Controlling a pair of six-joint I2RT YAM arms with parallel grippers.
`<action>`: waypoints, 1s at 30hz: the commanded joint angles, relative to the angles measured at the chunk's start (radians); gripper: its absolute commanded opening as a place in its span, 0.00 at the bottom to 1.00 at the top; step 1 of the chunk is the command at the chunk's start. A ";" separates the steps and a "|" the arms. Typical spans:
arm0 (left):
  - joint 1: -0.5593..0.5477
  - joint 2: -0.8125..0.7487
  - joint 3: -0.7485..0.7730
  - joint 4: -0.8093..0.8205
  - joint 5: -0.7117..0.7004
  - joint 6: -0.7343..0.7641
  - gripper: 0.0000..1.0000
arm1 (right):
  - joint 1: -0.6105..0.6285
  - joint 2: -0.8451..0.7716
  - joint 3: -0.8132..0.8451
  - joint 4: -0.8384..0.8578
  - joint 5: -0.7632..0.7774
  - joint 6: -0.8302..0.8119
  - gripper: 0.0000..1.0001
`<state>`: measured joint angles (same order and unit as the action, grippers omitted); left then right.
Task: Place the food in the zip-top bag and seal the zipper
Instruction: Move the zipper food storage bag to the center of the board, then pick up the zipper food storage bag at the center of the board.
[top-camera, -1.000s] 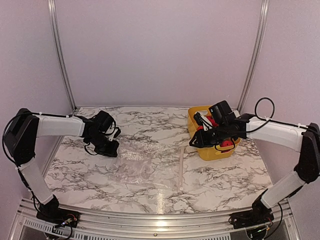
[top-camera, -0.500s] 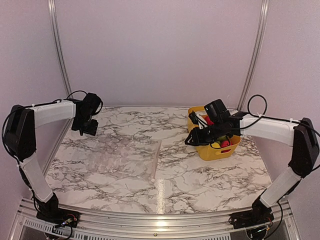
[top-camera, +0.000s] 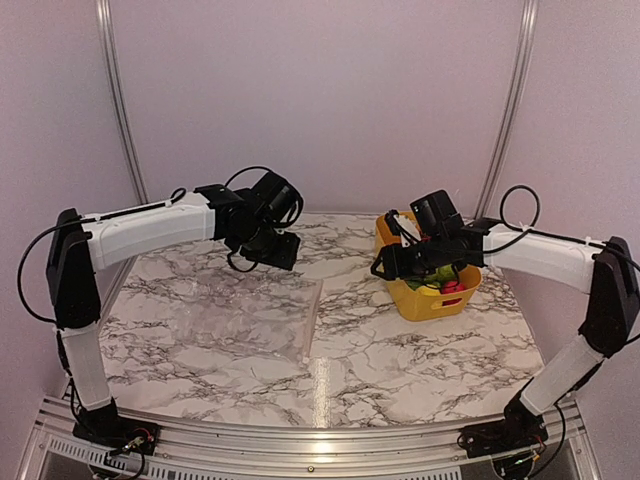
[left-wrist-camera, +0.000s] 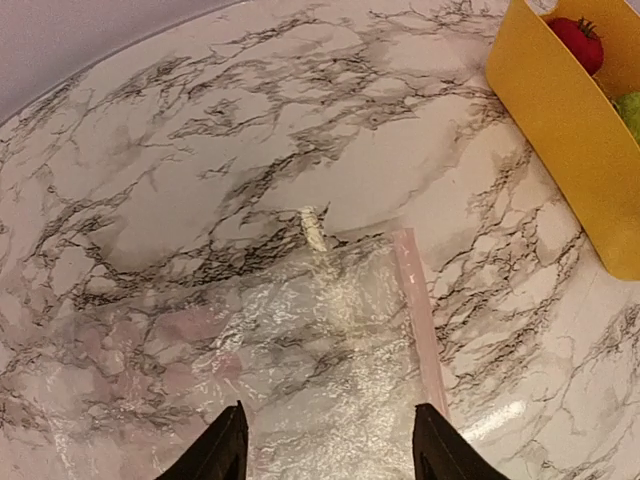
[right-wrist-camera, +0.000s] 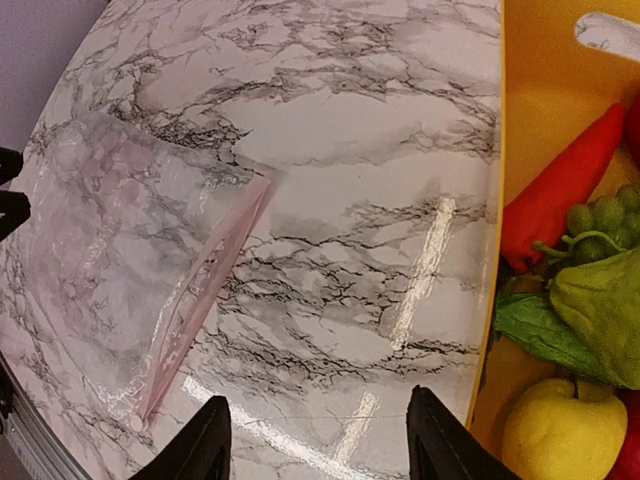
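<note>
The clear zip-top bag (top-camera: 235, 322) lies flat and empty on the marble table, its pale zipper (top-camera: 312, 322) along the right edge. My left gripper (top-camera: 276, 250) hovers open above the bag's far end, with nothing between the fingers; below it I see the bag (left-wrist-camera: 300, 380) and the pinkish zipper (left-wrist-camera: 415, 310). The food (top-camera: 440, 278) sits in the yellow basket (top-camera: 420, 304). My right gripper (top-camera: 385, 266) hangs open and empty just left of the basket, above bare table. Its view shows a long red-orange piece (right-wrist-camera: 560, 190), green grapes (right-wrist-camera: 600, 215) and a yellow fruit (right-wrist-camera: 560, 430).
The yellow basket wall (right-wrist-camera: 540, 60) stands right beside my right fingers. From the left wrist, the basket (left-wrist-camera: 560, 130) holds a red tomato (left-wrist-camera: 578, 40). The bag (right-wrist-camera: 120, 250) and its zipper (right-wrist-camera: 205, 290) lie left of the right gripper. Pale lilac walls close in behind the table.
My left gripper let go of the bag, which ended up further left, then opened and swung right over its far end. My right gripper opened wider beside the basket.
</note>
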<state>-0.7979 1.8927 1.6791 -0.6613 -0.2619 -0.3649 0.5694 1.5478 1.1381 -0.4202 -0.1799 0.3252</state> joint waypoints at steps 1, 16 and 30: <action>-0.075 0.124 0.095 -0.087 0.096 -0.071 0.55 | 0.007 -0.047 0.046 0.017 0.142 0.017 0.58; -0.168 0.413 0.324 -0.298 0.006 -0.172 0.44 | 0.006 -0.077 0.001 0.011 0.109 0.034 0.59; -0.179 0.482 0.355 -0.310 -0.059 -0.205 0.20 | 0.005 -0.128 -0.038 0.004 0.087 0.035 0.59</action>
<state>-0.9726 2.3638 2.0186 -0.9291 -0.2676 -0.5514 0.5694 1.4532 1.1118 -0.4194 -0.0818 0.3481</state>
